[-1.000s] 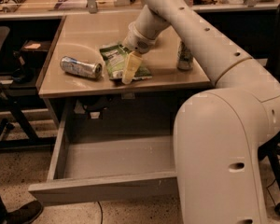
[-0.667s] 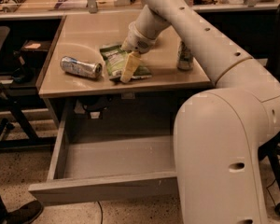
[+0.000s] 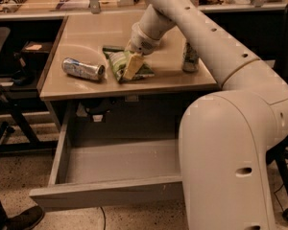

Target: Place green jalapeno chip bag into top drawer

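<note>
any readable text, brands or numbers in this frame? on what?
No text can be read.
Print on the green jalapeno chip bag: too blurred.
Markings on the lying can: too blurred.
Markings on the upright can: too blurred.
The tool, down at the bag on the desk: no markings visible.

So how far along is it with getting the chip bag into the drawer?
Done: the top drawer stands open. In hand: the hand is down on the green jalapeno chip bag, which lies on the desk. Left: lifting it and placing it in the drawer.
</note>
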Available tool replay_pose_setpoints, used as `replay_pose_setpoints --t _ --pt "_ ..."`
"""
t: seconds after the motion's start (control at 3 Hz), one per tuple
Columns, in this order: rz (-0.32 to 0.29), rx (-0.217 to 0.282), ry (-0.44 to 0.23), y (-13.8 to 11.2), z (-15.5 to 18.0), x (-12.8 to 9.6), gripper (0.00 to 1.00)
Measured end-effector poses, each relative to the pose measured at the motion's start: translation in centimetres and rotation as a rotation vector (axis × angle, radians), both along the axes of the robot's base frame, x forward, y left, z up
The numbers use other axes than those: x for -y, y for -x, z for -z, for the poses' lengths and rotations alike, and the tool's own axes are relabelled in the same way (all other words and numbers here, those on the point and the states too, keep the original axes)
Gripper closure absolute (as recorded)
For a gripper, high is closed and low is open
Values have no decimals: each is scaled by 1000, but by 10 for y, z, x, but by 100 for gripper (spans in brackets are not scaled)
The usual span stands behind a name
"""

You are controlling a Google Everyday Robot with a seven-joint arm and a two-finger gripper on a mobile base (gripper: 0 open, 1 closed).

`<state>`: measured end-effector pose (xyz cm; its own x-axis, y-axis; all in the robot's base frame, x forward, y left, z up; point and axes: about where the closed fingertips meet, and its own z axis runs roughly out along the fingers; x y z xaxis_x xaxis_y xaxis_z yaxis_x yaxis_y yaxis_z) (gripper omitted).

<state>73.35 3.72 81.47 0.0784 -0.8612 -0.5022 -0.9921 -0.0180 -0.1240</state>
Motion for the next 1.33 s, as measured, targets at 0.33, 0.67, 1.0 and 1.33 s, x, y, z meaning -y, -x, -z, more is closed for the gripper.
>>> replay_pose_setpoints --t 0.33,0.67,1.0,1.33 --pt "0 0 0 0 0 0 89" --pt "1 0 0 0 -5 0 100" --pt "44 21 4 11 -19 12 100" --pt "85 39 0 32 -31 26 100"
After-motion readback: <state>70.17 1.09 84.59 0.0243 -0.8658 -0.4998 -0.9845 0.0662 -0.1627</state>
